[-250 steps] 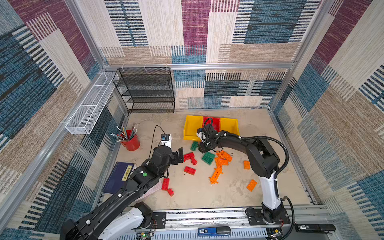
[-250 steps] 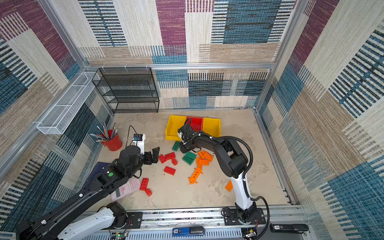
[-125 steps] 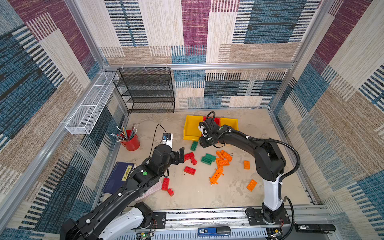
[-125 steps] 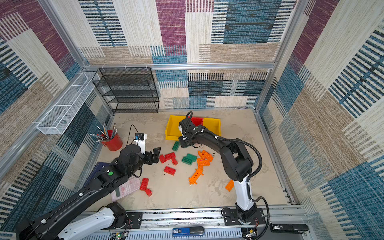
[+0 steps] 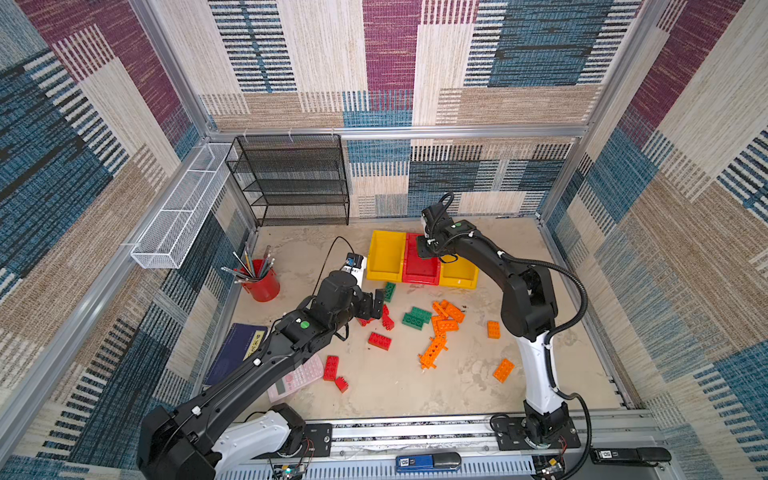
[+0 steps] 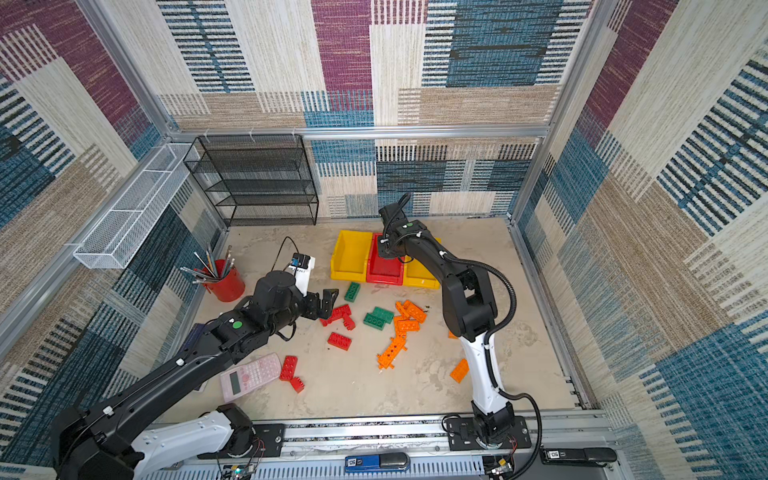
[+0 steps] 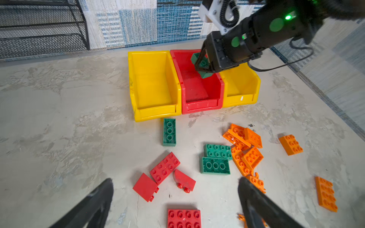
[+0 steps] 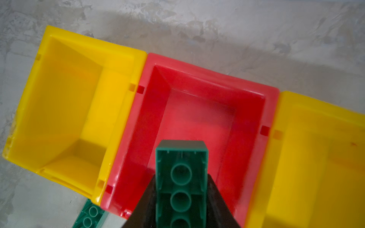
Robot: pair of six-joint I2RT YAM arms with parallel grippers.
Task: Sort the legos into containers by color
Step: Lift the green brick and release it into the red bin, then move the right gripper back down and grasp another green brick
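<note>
The right jaws are closed tight on a green brick point(image 8: 181, 177), pinching its long sides, with its hollow underside facing the wrist camera. They hold it in the air over the far part of the red bin point(image 7: 197, 92), clear of the bin's floor. The left jaws stand wide apart with nothing between them, hovering low over a cluster of red bricks point(image 7: 165, 167) near the middle of the table point(image 5: 395, 395).

The red bin sits between two yellow bins point(image 7: 154, 79). All three touch side by side in a row toward the table's far edge. Just in front of the left-hand yellow bin lies a second green brick point(image 7: 169, 131), upside down. Two more green bricks point(image 7: 216, 159) lie touching each other near the table's middle, just beside an orange pile point(image 7: 243, 146) of overlapping bricks. A long orange beam point(image 5: 432, 353) lies nearer the front edge, and two single orange bricks point(image 5: 493, 329) lie apart toward the right edge. Two red bricks point(image 5: 331, 368) lie near the front edge beside a pink calculator point(image 5: 295, 378). A red pencil cup point(image 5: 262, 282) stands by the left edge, and a black mesh shelf point(image 5: 291, 178) stands in the far left corner.
</note>
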